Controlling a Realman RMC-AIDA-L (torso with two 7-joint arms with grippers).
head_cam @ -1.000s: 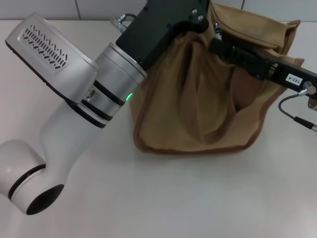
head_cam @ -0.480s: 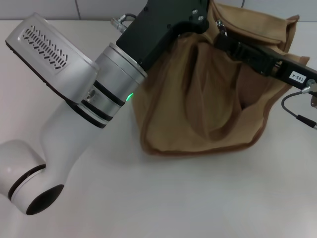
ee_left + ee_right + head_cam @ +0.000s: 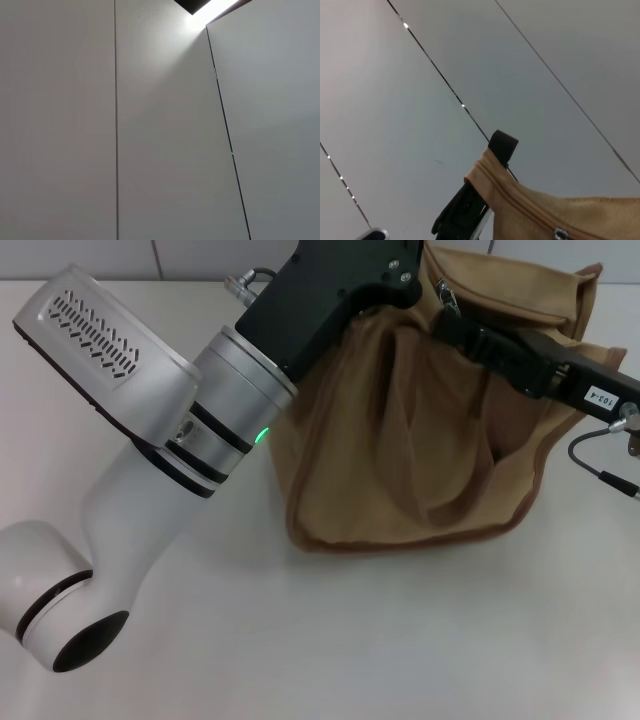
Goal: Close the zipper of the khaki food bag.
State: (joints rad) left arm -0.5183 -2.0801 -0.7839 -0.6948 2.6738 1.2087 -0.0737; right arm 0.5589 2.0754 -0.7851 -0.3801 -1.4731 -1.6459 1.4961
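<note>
Shifted a little toward the robot's right since a moment ago, the khaki food bag (image 3: 420, 430) stands on the white table (image 3: 330, 630), its front panel creased and sagging. Along its top runs the zipper (image 3: 530, 212), with a small silver slider (image 3: 561, 234) visible in the right wrist view. At the bag's upper left corner, the left gripper (image 3: 400, 285) pinches the fabric edge, a black finger (image 3: 502, 145) poking above the hem. From the right, the right gripper (image 3: 447, 315) reaches to the top near a metal tab; I cannot tell whether it grips anything.
</note>
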